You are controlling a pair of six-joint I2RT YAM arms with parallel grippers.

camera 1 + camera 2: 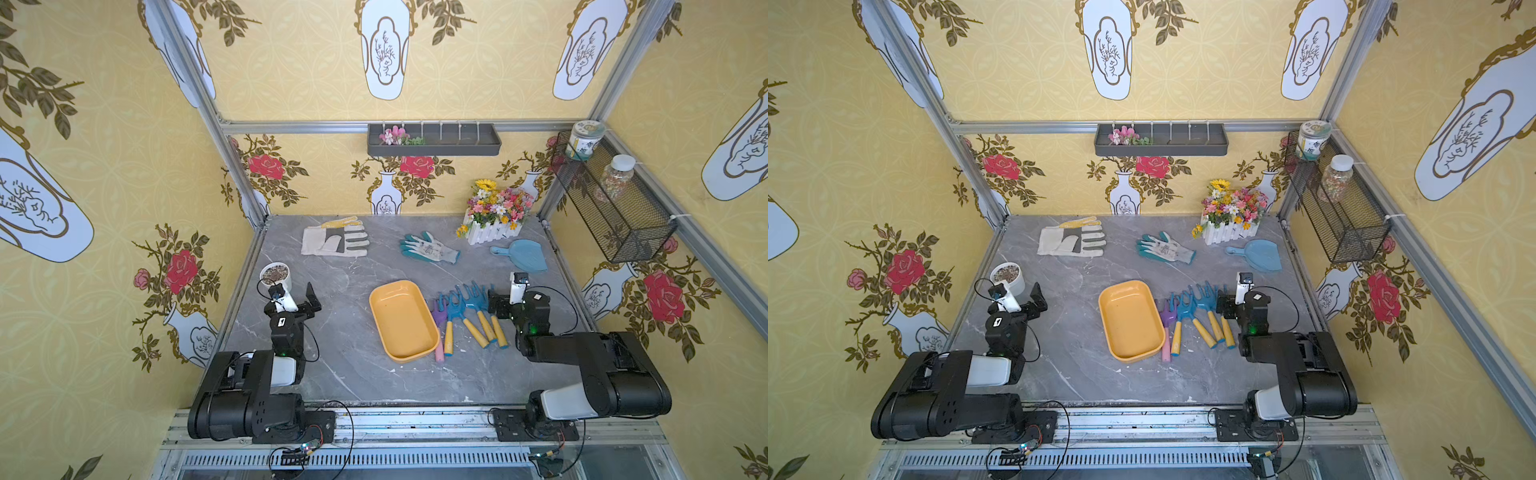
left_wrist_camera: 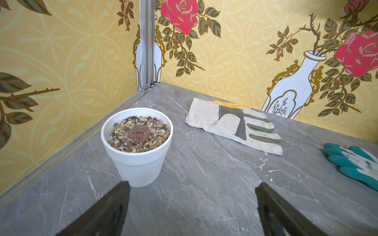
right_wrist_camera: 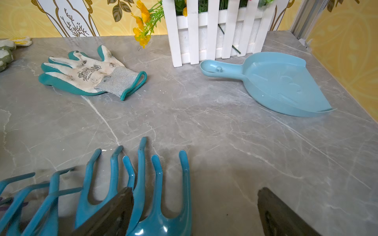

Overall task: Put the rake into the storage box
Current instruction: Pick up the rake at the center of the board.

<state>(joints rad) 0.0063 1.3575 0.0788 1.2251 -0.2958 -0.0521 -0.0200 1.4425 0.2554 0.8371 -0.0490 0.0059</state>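
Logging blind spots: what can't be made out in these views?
Rakes: handles cut off by the right wrist view's edge.
Right gripper: its finger overlaps a rake in the right wrist view; contact unclear.
Purple tool: head too small in both top views.
Jar label: too small in a top view.

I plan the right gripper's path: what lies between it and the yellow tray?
Hand tools lie there: a purple one beside the tray, then blue rakes up to the right gripper. Both top views show this.
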